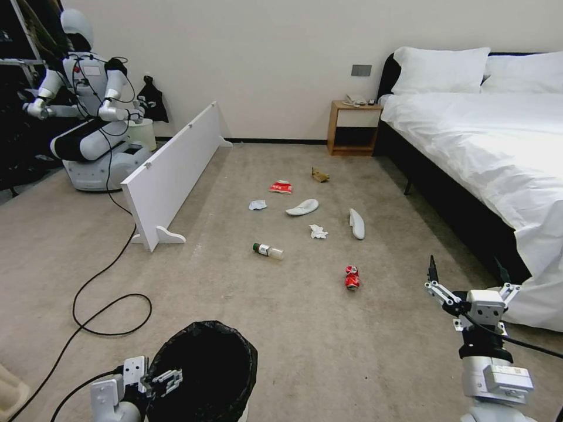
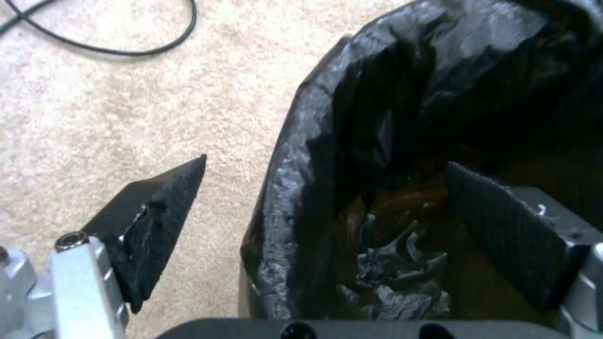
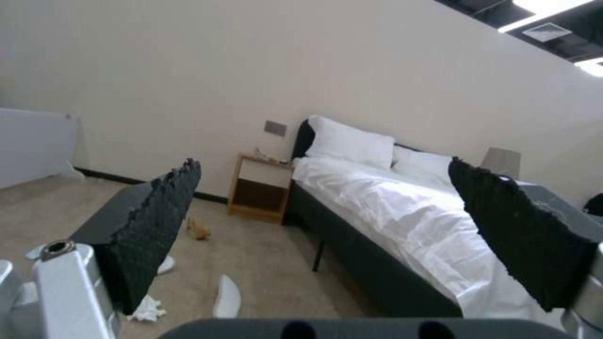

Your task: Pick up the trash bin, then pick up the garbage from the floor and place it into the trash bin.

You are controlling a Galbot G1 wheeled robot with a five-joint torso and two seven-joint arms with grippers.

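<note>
Left gripper (image 2: 323,202) straddles the near rim of the trash bin (image 1: 205,363): one finger (image 2: 157,212) outside over carpet, the other (image 2: 502,230) inside against the black liner, jaws spread wide with the rim between them, nothing clamped. Bin stands on the floor (image 1: 293,328) at the robot's lower left, liner folded over the lip, mouth open upward.

Right gripper (image 1: 467,280) held up at the robot's right near the bed (image 1: 487,152), fingers wide apart, empty, pointing out across the room.

Garbage scattered ahead on the carpet, well apart from the bin: crushed red can (image 1: 352,277) nearest, green-capped bottle (image 1: 268,251), crumpled tissue (image 1: 318,232), two white slippers (image 1: 302,207) (image 1: 356,224), a second tissue (image 1: 257,204), red packet (image 1: 281,187), brown paper bag (image 1: 319,174) farthest.

Beyond: white panel (image 1: 170,170) standing at left, black cable (image 1: 105,293) looping over the floor near the bin, nightstand (image 1: 353,127) by the wall.

Risks, as judgement: closing on loose liner rather than the hard rim would let the bag slide and the bin drop or tilt on lifting. A one-sided rim grip may swing the bin. The cable sits close enough to snag the base when driving toward the litter.
</note>
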